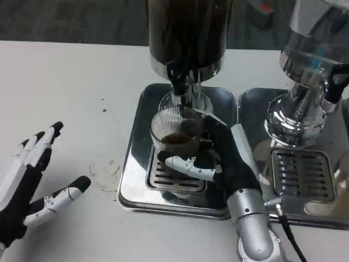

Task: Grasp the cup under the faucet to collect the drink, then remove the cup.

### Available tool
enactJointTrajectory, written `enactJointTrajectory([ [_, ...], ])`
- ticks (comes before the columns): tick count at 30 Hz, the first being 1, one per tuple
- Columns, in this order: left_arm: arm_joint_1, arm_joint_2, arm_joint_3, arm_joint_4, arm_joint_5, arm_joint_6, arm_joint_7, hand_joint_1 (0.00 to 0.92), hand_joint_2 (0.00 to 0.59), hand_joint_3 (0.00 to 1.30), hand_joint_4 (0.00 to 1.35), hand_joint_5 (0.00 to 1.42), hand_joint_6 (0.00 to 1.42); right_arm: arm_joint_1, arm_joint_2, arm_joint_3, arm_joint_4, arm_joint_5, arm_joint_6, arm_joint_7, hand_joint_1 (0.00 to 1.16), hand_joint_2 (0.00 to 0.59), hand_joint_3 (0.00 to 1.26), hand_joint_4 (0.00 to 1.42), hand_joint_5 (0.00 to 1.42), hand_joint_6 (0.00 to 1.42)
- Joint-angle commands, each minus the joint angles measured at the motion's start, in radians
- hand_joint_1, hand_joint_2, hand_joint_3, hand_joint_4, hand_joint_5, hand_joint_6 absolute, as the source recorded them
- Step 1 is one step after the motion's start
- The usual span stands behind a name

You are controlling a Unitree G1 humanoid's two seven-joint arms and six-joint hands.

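The cup (175,134) is showing clear, finely ribbed glass with dark brown drink inside — white-and-black fingers (188,166) of the right hand (221,158) are lying across it. Beneath them a silver tray (136,185) (mirror-bright) is gleaming — its grate (169,183) striped dark.

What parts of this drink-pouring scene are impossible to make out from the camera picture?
Head view:
- Right side of the cup: hidden by the right hand wrapped around it.
- Any stream from the faucet: too blurred to tell.
- Top of the dark dispenser: cut off by the upper edge.
- Left hand: wrist cut off at the left edge.
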Motion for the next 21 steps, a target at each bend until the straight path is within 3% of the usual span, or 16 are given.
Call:
enactJointTrajectory([
  [1,0.012,0.000,0.002,-0.009,-0.013,0.011,-0.008,0.000,0.174,0.00,0.00,0.01,0.00,0.004,0.036,-0.003,0.017,-0.006,-0.005,-0.036,1.06,0.228,0.40,0.51,0.49,0.52],
  [21,0.004,-0.002,-0.002,-0.020,-0.019,0.014,-0.025,0.000,0.174,0.00,0.00,0.01,0.00,0.014,0.036,0.001,0.006,-0.017,-0.064,-0.108,1.15,0.198,0.50,0.55,0.64,0.67],
])
